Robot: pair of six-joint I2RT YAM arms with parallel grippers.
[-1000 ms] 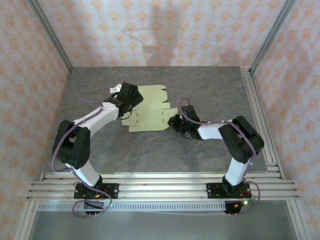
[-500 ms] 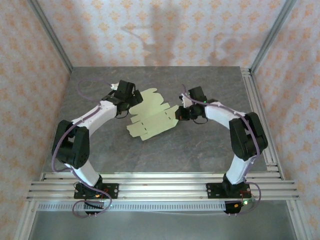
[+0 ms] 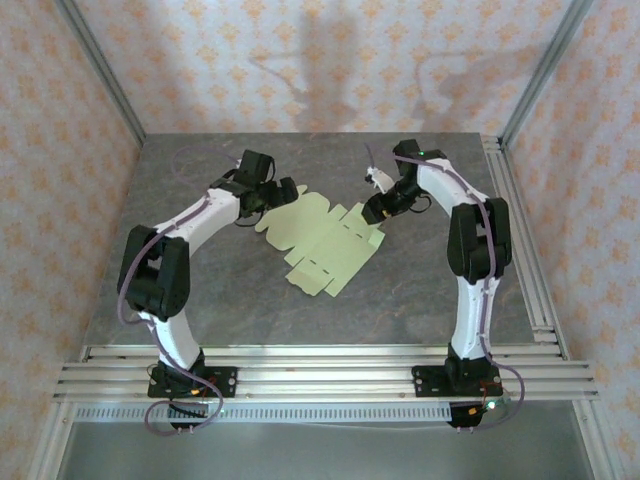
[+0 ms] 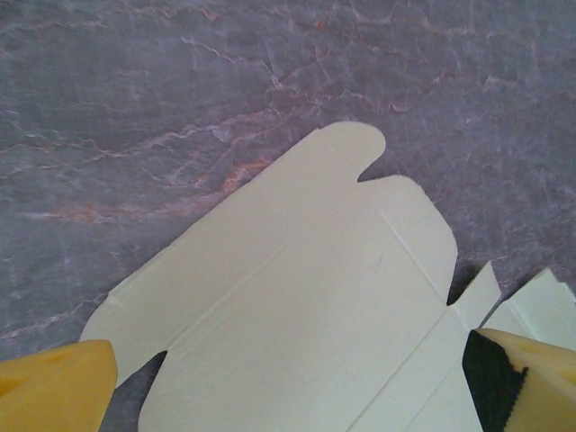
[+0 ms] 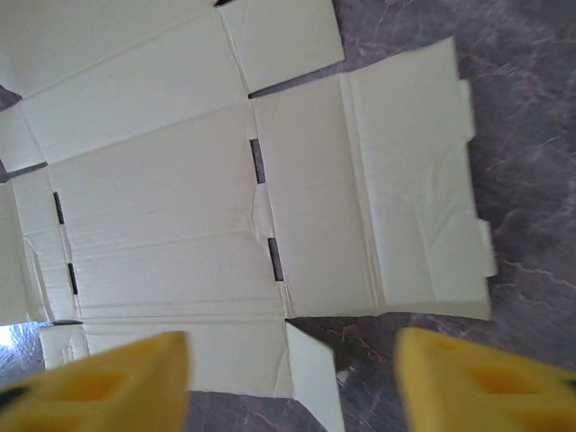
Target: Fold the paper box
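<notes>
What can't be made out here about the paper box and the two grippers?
- Top external: the paper box is too small to read its creases. The left gripper overlaps its far-left end, so contact there is unclear.
- Left wrist: the paper box runs off the bottom and right edges.
- Right wrist: the paper box runs off the top and left edges. The right gripper has blurred fingertips, cut by the bottom edge.

The box (image 3: 322,238) lies flat on the desk (image 3: 200,290), left pincer (image 3: 284,191) at its far-left end, right pincer (image 3: 372,211) at its right edge.
</notes>
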